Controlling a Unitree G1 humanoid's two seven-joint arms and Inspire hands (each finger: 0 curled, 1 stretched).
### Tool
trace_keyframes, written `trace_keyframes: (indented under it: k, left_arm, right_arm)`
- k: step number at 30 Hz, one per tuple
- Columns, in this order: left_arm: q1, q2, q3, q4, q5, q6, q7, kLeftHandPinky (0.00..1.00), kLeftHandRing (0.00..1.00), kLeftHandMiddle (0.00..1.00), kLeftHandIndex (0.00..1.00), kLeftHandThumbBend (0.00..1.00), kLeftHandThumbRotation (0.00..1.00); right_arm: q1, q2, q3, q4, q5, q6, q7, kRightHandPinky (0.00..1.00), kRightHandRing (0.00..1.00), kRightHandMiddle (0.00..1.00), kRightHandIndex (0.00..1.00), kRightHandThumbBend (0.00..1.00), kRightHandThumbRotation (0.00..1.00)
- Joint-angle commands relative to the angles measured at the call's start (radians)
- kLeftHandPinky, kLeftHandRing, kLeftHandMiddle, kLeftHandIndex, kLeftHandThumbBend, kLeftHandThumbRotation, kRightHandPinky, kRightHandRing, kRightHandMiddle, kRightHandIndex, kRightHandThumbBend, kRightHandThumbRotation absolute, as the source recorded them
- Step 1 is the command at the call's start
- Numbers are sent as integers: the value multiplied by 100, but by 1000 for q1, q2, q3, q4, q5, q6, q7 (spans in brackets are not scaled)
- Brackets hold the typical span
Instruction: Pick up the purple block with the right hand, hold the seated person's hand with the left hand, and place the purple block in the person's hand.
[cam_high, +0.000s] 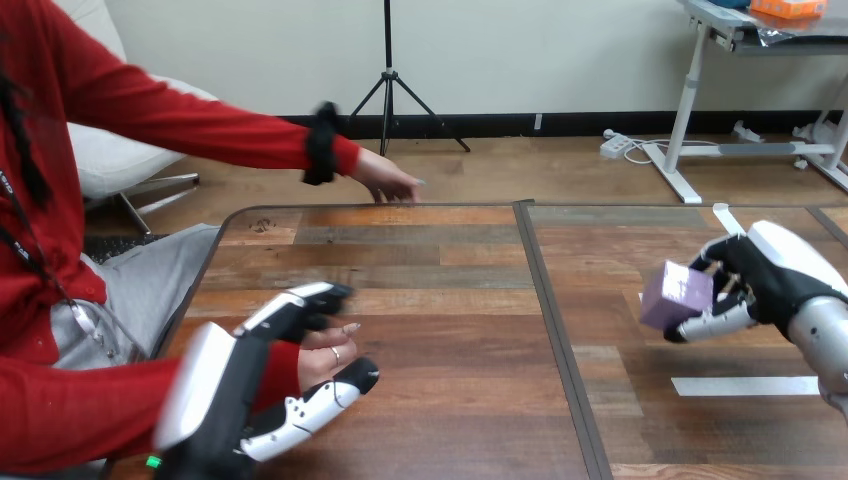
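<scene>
A purple block (676, 295) hangs a little above the table at the right, pinched between the thumb and curled fingers of my right hand (752, 285). At the lower left, my left hand (262, 372) is open beside the person's hand (322, 356), not gripping it. That hand lies low over the table, palm side hidden. The person's other hand (385, 182) reaches out over the table's far edge, holding nothing.
The wooden table (430, 300) has a dark seam (555, 330) running front to back through its middle. A white tape strip (745, 385) lies on the right half, below my right hand. The person sits at the left side.
</scene>
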Motion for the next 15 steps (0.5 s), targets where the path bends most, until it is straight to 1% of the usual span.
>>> trace_keyframes:
  k: [1,4,6,8,15]
  left_arm:
    - [-35,57,47,-141,95,51,83,82,86,88,89,96,74]
    - [-33,75,48,-159,124,83,95,84,88,90,92,97,72]
    - [-35,98,51,-161,162,101,116,85,89,91,93,98,71]
    - [-36,111,49,-162,187,117,135,86,90,92,95,98,70]
    - [-39,146,32,-164,237,178,166,89,92,95,98,100,69]
  right_arm:
    - [-34,-10,-42,-105,30,-2,-1,29,35,43,51,64,0]
    - [-27,-10,-47,-131,30,9,4,30,36,44,52,64,0]
    - [-20,-11,-51,-152,32,12,4,30,36,44,52,64,0]
    - [-16,-10,-55,-168,35,18,8,30,36,43,52,64,0]
    - [-4,-8,-63,-214,41,43,21,31,37,44,52,64,0]
